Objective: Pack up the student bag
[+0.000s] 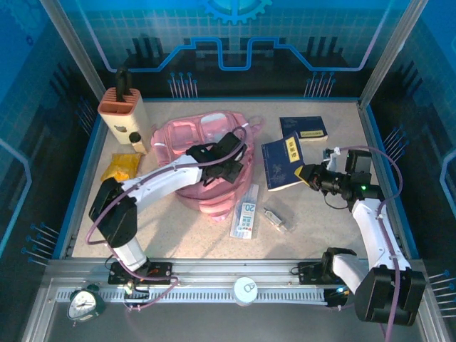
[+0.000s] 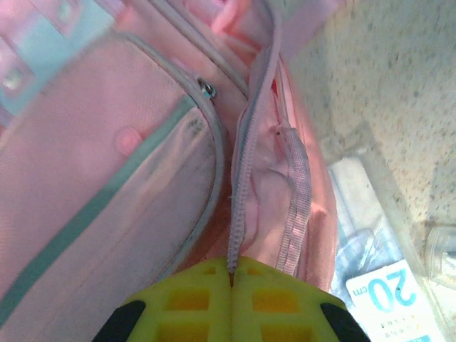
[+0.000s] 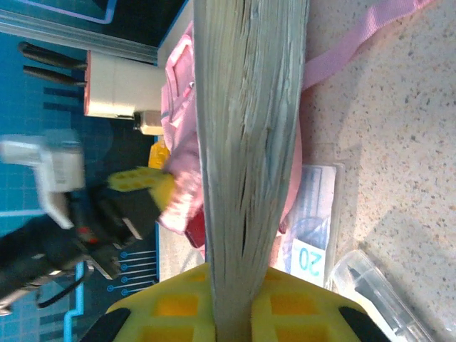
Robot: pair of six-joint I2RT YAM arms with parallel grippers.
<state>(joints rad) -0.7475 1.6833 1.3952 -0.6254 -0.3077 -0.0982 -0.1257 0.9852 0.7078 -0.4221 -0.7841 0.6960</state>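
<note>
Left gripper (image 2: 231, 274) shows at the bottom centre of its wrist view. We see its two yellow fingers (image 2: 192, 303) pressed together, pinching the grey zipper edge of the student bag (image 2: 107, 185) where the opening runs up the middle of the frame.

From above, we find the pink bag lying on the table (image 1: 320, 228) a little left of centre. The left arm reaches over it from the lower left, and its fingers sit on the bag's right-hand side. A tan knife block (image 1: 122, 108) stands at the upper left just beside the bag, and a yellow packet (image 1: 120, 168) lies at the bag's left.

Right gripper (image 3: 239, 281) sits at the bottom of its own view. Its yellow fingers are clamped on either side of the page edge of a dark blue book (image 3: 249, 128), which runs straight up the frame. The held edge of the book is lifted off the table. In the top view this book lies right of centre, near the bag. A second blue book (image 1: 303, 128) lies above it, partly hidden by it.

Below the bag's right edge, just beside it, a ruler pack (image 1: 246, 211) marked 20 cm lies flat. A small clear case (image 1: 276, 219) lies to its right.
</note>
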